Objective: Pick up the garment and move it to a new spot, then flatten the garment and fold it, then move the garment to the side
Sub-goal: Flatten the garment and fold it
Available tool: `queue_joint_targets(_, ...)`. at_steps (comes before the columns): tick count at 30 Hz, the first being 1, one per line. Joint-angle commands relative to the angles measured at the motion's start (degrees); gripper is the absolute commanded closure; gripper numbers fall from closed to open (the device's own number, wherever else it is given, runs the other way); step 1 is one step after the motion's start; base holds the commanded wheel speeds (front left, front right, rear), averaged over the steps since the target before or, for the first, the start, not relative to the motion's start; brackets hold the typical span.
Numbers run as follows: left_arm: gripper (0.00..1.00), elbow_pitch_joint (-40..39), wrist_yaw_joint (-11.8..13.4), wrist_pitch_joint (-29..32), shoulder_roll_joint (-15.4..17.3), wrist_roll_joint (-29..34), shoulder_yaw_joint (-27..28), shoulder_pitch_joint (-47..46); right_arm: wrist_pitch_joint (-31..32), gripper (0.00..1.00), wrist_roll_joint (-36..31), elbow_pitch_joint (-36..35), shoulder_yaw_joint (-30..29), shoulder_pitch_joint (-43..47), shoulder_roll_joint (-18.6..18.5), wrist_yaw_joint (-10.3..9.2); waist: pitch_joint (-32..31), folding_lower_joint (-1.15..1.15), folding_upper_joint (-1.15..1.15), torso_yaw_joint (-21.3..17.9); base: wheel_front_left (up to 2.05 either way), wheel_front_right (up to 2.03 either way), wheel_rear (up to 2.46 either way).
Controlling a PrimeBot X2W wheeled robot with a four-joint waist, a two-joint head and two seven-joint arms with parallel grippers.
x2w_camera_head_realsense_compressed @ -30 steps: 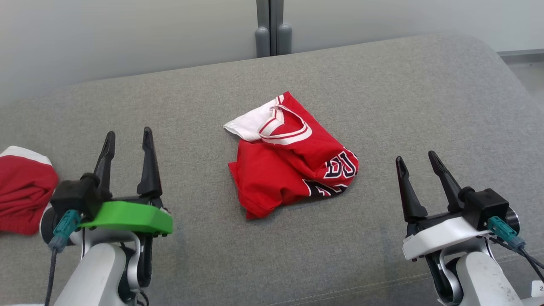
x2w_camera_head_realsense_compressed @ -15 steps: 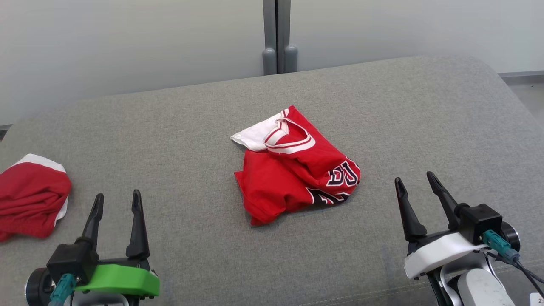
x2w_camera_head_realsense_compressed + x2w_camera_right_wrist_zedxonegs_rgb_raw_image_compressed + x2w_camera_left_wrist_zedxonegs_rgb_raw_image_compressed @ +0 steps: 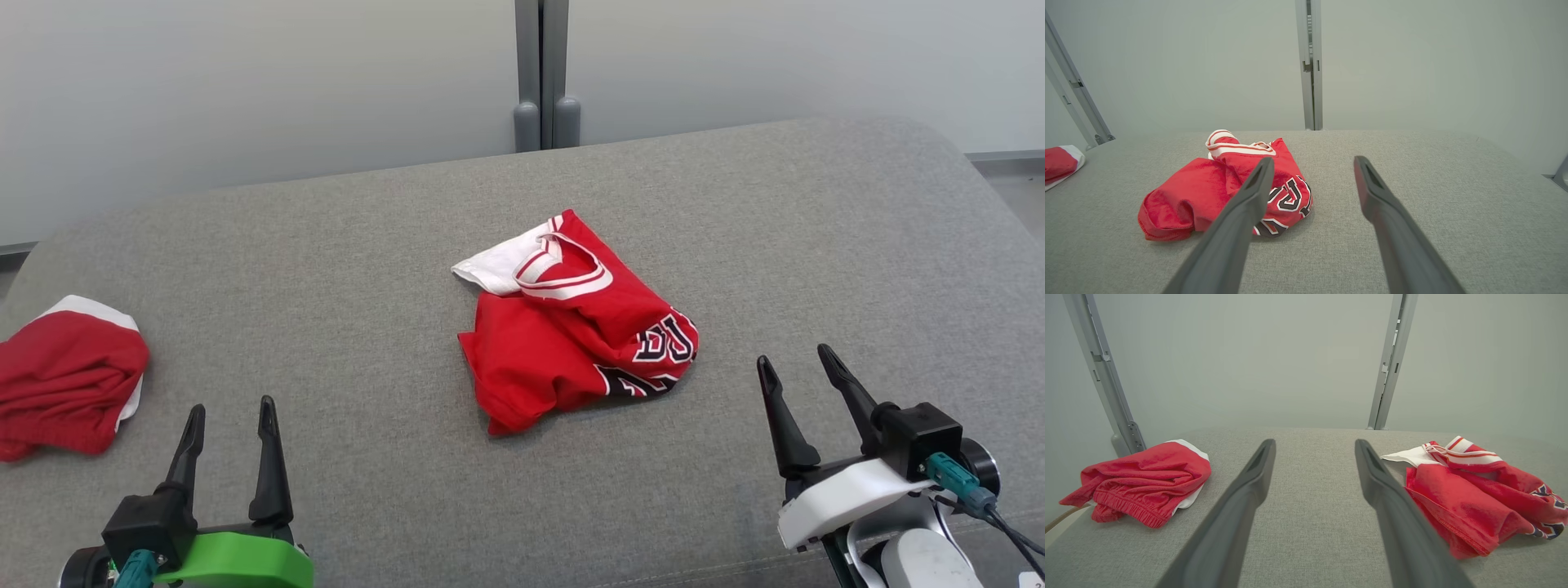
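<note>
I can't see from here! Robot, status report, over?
Left gripper open, empty. Right gripper open, empty. Jersey crumpled ahead, untouched. Shorts far left, not in the way.

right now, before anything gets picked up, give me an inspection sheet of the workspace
Surface: grey fabric cushion, flat, bare apart from two garments.
Job's things: red jersey crumpled mid-cushion, white trim and dark lettering showing, untouched.
Clutter: second red garment bunched at the cushion's left edge.
Hands: left hand open and empty; right hand open and empty, to the right of the jersey and apart from it.
Cables: teal-plugged cable at the right wrist; teal plug at the left wrist.
Surroundings: pale wall, grey post behind the cushion.
</note>
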Motion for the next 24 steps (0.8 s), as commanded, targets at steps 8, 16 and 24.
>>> queue_joint_targets(8,0.00,0.7,0.4,0.3,-0.2,-0.2,-0.4,-1.3,0.5,0.00,0.5,0.2,-0.7,-0.6,-0.6,-0.02,0.5,0.00,0.00,1.8,0.00,0.00,0.00)
queue_joint_targets(16,0.00,1.2,-0.3,0.6,-1.1,0.2,-1.8,-4.3,2.2,0.00,3.4,4.8,3.1,-7.9,-5.4,-0.03,3.3,0.00,0.00,7.3,0.00,0.00,0.00)
queue_joint_targets(24,0.00,2.4,-1.4,0.2,-3.5,0.1,-2.7,-7.7,3.3,0.00,6.5,11.4,9.0,-16.1,-10.4,-0.03,5.8,0.00,0.00,13.7,0.00,0.00,0.00)
